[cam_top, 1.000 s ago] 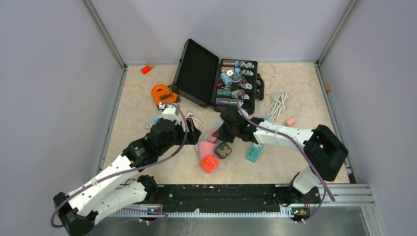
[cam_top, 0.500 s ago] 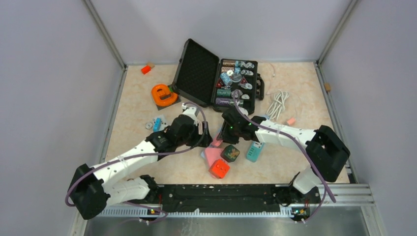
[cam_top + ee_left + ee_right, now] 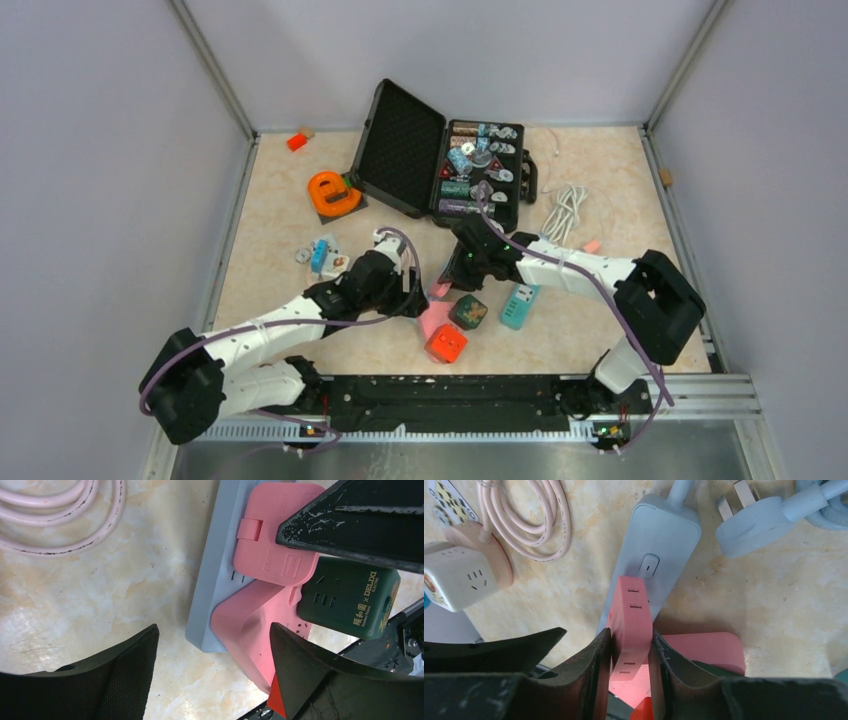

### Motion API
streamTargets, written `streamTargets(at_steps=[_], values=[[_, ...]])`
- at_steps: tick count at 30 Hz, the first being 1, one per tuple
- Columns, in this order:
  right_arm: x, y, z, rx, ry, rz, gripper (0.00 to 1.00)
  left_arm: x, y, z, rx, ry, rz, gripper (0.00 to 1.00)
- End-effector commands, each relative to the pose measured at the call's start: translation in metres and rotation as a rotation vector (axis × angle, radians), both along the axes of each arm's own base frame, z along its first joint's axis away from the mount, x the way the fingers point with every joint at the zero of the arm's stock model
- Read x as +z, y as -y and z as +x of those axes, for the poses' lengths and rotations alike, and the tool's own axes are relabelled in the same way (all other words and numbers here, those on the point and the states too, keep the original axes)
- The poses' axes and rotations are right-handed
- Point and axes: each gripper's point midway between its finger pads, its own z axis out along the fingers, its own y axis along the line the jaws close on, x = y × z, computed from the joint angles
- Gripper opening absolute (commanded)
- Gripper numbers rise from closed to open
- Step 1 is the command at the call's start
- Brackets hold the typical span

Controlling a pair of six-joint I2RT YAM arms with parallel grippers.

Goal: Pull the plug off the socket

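A pink plug (image 3: 631, 615) stands in a grey-blue power strip (image 3: 664, 540) that lies flat on the table. My right gripper (image 3: 630, 636) is slightly open around the plug, one finger on each side. In the top view the right gripper (image 3: 456, 274) is at the table's middle. My left gripper (image 3: 215, 647) is open, its fingers on either side of the near end of the strip (image 3: 215, 580) without touching it. A second, larger pink adapter (image 3: 255, 630) sits at that end, beside a dark green socket cube (image 3: 350, 600). The plug also shows in the left wrist view (image 3: 272, 540).
A red cube (image 3: 446, 343) and a teal socket (image 3: 518, 305) lie near the strip. An open black case (image 3: 440, 160) of parts stands behind. A white socket cube (image 3: 454, 582), a pink cable (image 3: 531, 525) and a loose blue-grey plug (image 3: 754, 522) lie close by.
My left arm has swung in from the left to the near end of the power strip, jaws open. My right gripper has opened a little around the pink plug.
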Motion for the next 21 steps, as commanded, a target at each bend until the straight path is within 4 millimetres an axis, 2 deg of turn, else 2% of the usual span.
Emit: streamTargets(at_steps=[1,7,10,14,19,21], values=[[0.022,-0.018,0.005,-0.058,-0.031,0.139,0.25,0.011,0.011,0.004,-0.031,0.059,-0.084,0.81],[0.023,-0.025,0.001,-0.097,-0.097,0.225,0.25,0.006,0.011,-0.001,-0.066,0.064,-0.084,0.81],[0.023,-0.028,-0.001,-0.099,-0.112,0.24,0.26,0.0,0.01,-0.005,-0.08,0.056,-0.084,0.71],[0.024,-0.026,-0.001,-0.122,-0.112,0.255,0.28,-0.009,0.008,-0.011,-0.098,0.033,-0.062,0.63],[0.023,-0.022,-0.001,-0.142,-0.109,0.257,0.0,-0.013,0.007,-0.011,-0.101,0.024,-0.045,0.59],[0.024,-0.023,-0.001,-0.143,-0.108,0.267,0.0,-0.017,0.004,-0.01,-0.09,0.011,-0.023,0.57]])
